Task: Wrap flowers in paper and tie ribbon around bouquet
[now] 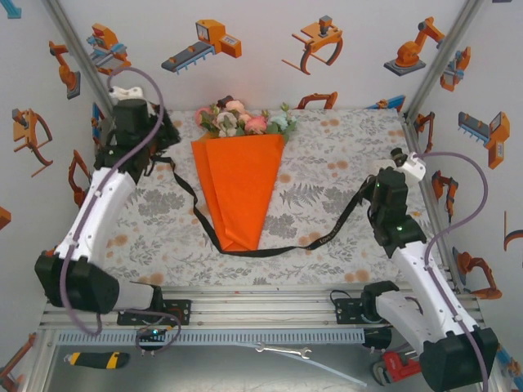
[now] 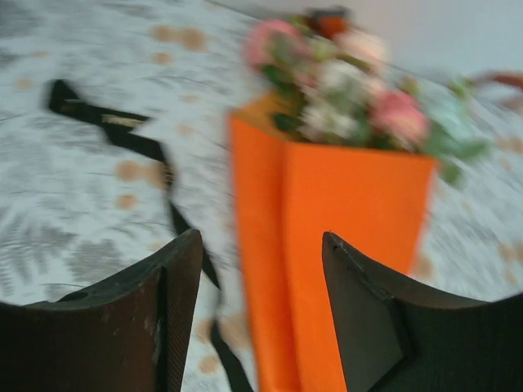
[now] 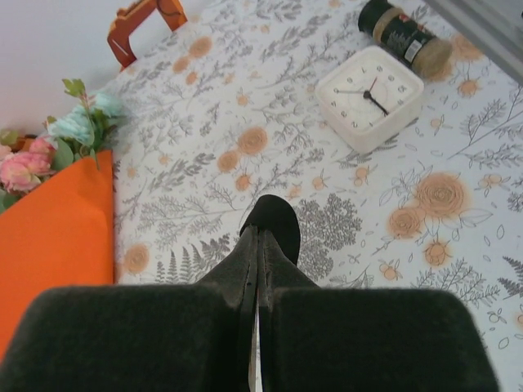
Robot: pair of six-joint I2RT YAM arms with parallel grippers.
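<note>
The bouquet (image 1: 239,184) lies on the table (image 1: 335,155) with the ribbon (image 1: 278,250) curving past its tip, the left claw (image 2: 261,245) open and empty, the right claw (image 3: 260,233) clamped on one ribbon end, so a tug could slide the loose ribbon away.

a narrow orange paper cone of pink and white blooms (image 1: 238,192) lies mid-counter (image 1: 343,147). a thin black ribbon (image 1: 270,251) sweeps past its tip up to the right end effector (image 1: 364,196), crossing the front. right of the cone the counter is bare, up to a white square clock (image 3: 369,96) and a dark spice jar (image 3: 404,37).
</note>
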